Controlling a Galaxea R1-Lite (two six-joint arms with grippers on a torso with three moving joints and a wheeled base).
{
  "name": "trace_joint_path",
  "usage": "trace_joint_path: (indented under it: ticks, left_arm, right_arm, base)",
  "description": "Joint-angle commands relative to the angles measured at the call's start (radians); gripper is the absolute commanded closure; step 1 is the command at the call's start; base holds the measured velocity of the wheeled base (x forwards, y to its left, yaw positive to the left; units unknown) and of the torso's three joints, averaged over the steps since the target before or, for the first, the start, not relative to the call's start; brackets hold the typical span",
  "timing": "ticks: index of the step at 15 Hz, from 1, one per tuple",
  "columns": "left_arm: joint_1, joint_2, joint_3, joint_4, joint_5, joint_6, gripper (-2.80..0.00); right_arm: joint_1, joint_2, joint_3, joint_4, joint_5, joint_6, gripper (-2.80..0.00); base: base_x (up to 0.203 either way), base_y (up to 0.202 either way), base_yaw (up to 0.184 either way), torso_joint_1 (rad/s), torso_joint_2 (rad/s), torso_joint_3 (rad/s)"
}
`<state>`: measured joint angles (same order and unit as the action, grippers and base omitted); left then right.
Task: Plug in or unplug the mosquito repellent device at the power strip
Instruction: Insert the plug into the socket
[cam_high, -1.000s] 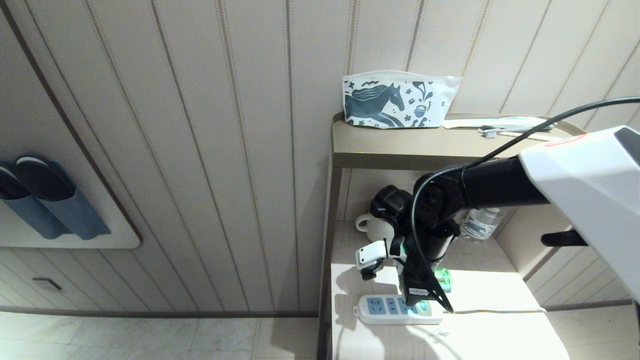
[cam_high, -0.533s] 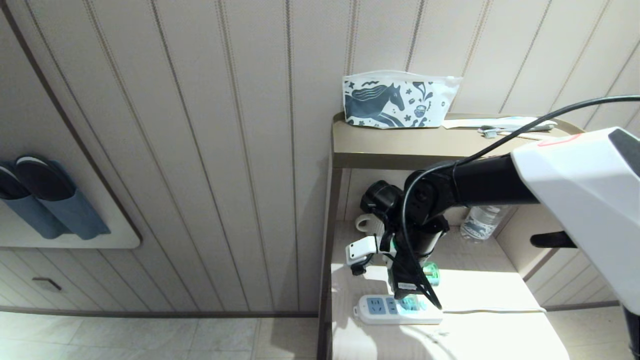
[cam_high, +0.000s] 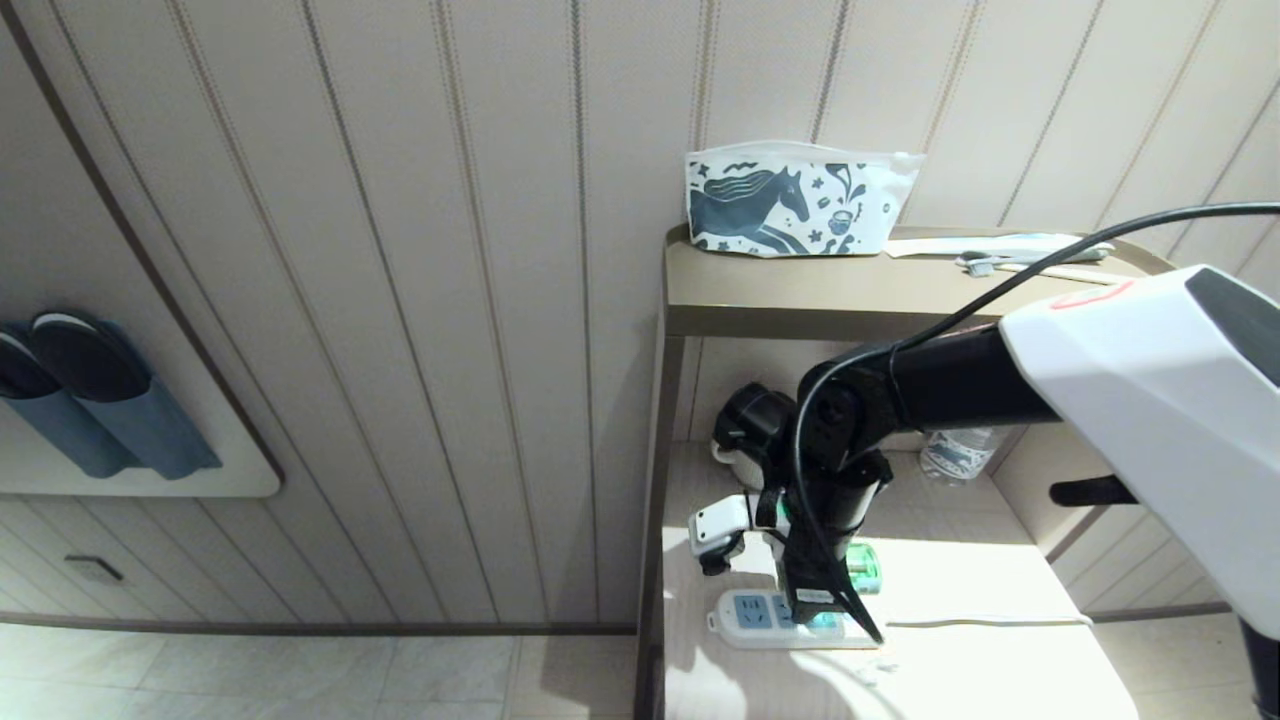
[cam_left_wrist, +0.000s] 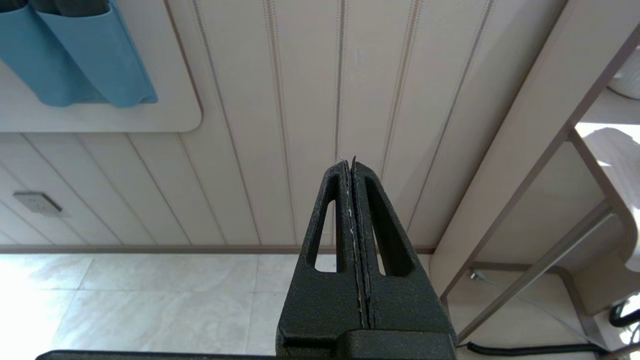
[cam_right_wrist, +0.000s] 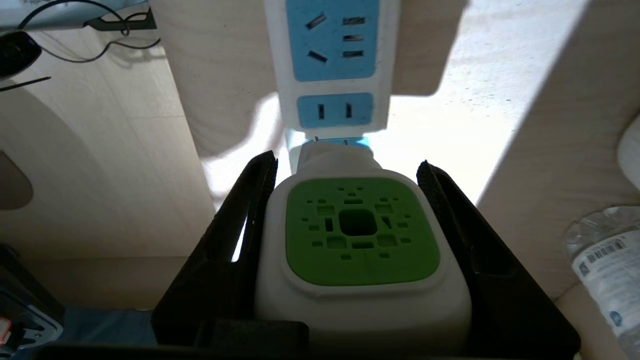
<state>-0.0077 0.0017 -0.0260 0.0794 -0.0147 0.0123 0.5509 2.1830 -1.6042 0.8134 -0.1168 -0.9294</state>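
Note:
My right gripper (cam_right_wrist: 346, 160) is shut on the mosquito repellent device (cam_right_wrist: 360, 230), one black finger on each side of its white head with the green vented top. The device's plug end meets the last light-blue panel of the power strip (cam_right_wrist: 332, 50); the prongs are hidden. In the head view the strip (cam_high: 745, 612) lies on the lower shelf, with the gripper (cam_high: 820, 605) over its right end and the green bottle (cam_high: 862, 565) showing beside the wrist. The left gripper (cam_left_wrist: 351, 162) is shut and empty, pointing nearly level at the wall, left of the shelf unit.
A white mug (cam_high: 735, 462), mostly hidden by the arm, and a clear water bottle (cam_high: 950, 455) stand at the back of the shelf. A horse-print pouch (cam_high: 790, 205) lies on the top board. The strip's white cord (cam_high: 990, 621) runs right. Blue slipper holders (cam_high: 100, 400) hang on the wall.
The right arm has moved a little left and lower in the head view, carrying the device along the strip's right end. The left arm has stayed still.

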Motion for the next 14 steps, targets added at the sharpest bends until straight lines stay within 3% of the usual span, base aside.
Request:
trace_joint_path:
  ticks: [1,14]
  left_arm:
    - [0.000,0.001,0.000,0.001,-0.001,0.000,0.00]
    - [0.000,0.001,0.000,0.001,-0.001,0.000,0.00]
  right_arm:
    - [0.001,0.003,0.009,0.004,0.002,-0.004,0.00]
    - [0.000,0.056,-0.035,0.003,0.003,-0.003,0.00]
  base:
    - [0.000,0.000,0.000,0.000,0.00,0.000]
    - [0.000,0.000,0.000,0.000,0.00,0.000]
